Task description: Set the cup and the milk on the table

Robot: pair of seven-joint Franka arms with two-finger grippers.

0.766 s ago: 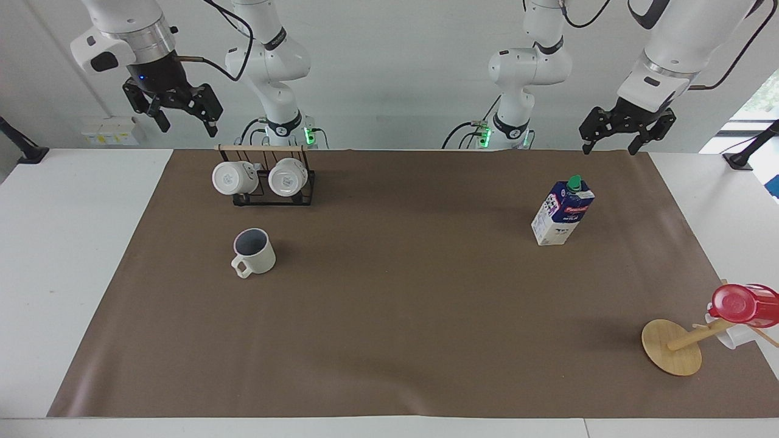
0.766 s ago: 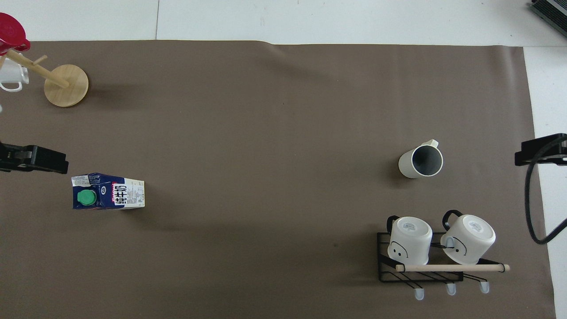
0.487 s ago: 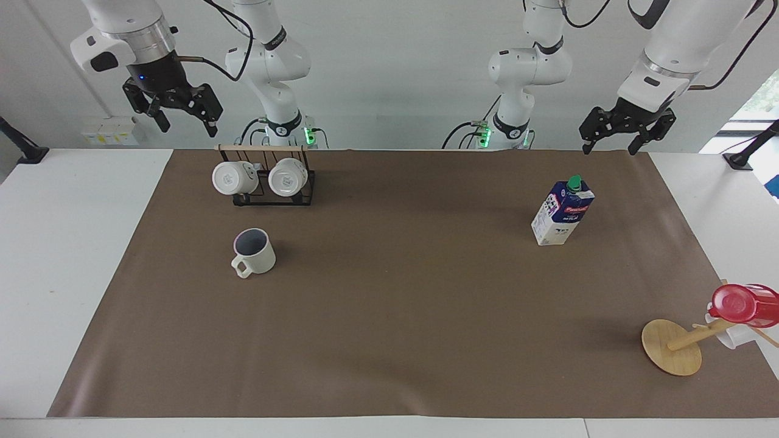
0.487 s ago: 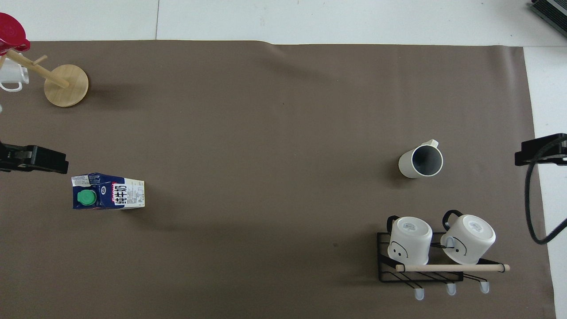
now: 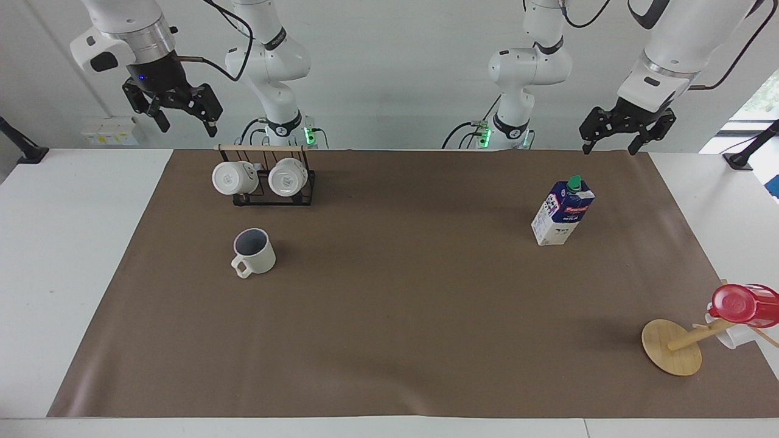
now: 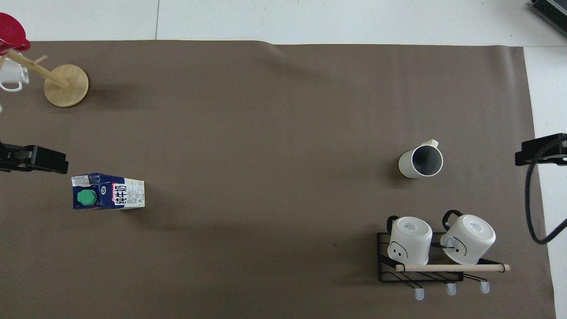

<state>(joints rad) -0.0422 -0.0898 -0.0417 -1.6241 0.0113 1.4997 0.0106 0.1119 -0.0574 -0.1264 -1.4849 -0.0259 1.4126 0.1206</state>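
The cup (image 5: 254, 250) stands upright on the brown paper of the table (image 5: 395, 316), toward the right arm's end; it also shows in the overhead view (image 6: 421, 161). The milk (image 5: 563, 213) stands upright on the paper toward the left arm's end, and in the overhead view (image 6: 108, 191) its green cap shows. My right gripper (image 5: 187, 126) hangs open and empty in the air above the mug rack's end of the table. My left gripper (image 5: 610, 148) hangs open and empty high over the paper, apart from the milk.
A black wire rack (image 5: 274, 198) with two white mugs stands nearer to the robots than the cup. A round wooden disc with a peg (image 5: 672, 348) carries a red cup (image 5: 742, 303) and a white mug at the left arm's end.
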